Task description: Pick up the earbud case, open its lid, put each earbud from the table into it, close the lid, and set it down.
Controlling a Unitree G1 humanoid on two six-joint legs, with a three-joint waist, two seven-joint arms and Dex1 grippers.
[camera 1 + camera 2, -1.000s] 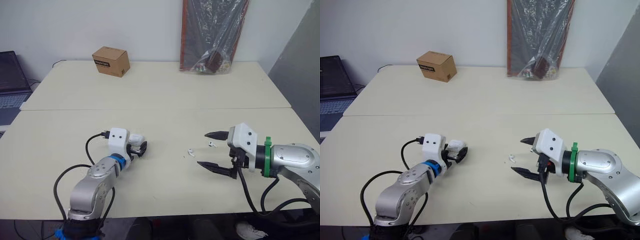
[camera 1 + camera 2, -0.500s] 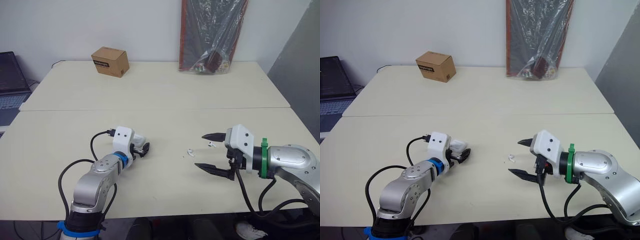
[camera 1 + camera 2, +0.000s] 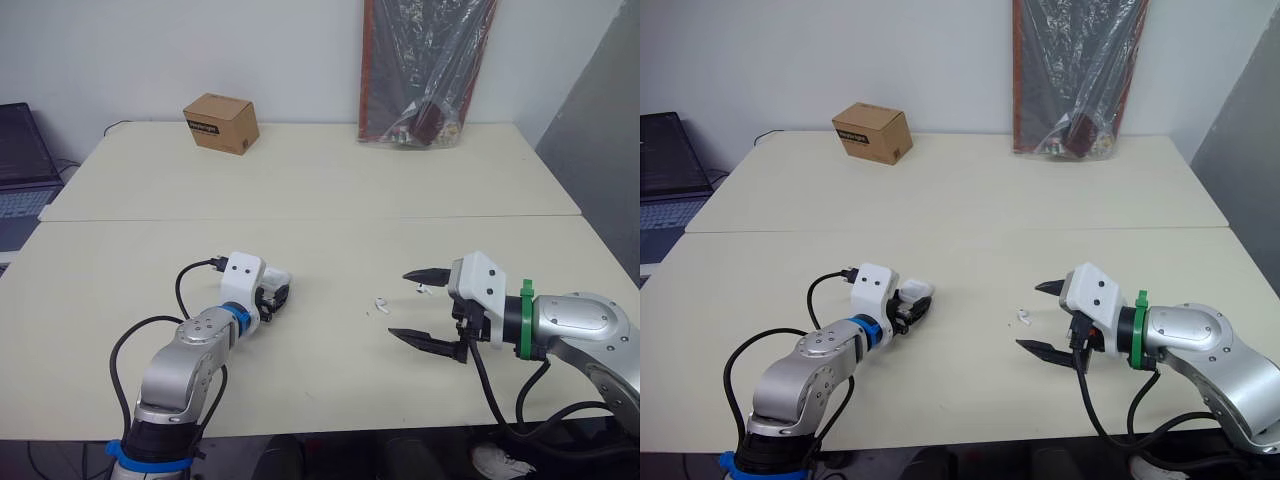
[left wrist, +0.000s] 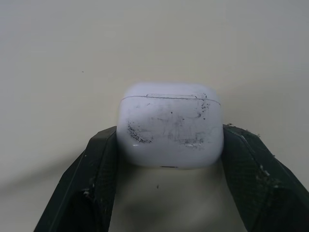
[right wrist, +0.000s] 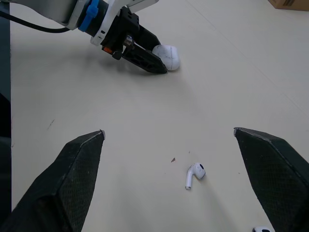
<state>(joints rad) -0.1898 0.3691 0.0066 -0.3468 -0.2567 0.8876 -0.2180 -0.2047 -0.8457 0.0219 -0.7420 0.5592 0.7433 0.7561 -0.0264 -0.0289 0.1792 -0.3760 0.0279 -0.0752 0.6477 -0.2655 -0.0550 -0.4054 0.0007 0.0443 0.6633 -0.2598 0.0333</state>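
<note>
Fingers [image 4: 94, 179] of the left gripper [image 3: 272, 297] press against both sides of the case [image 4: 170, 126], so it is clamped between them with its lid shut. It sits low over the table [image 3: 330, 180] at the near left; whether it rests on the top or hangs just off it I cannot tell. The right gripper [image 3: 398, 303] is spread wide and holds nothing, held above the table at the near right with its tips pointing left. One earbud [image 3: 381, 303] lies on the table just left of those tips, level with the gap between them. A second earbud [image 3: 424, 290] lies beside the far finger. The case and the first earbud are well apart. At the far edge stand a box [image 3: 221, 122] on the left and a bag [image 3: 425, 70] against the wall. A laptop [image 3: 22, 160] sits off to the far left.
</note>
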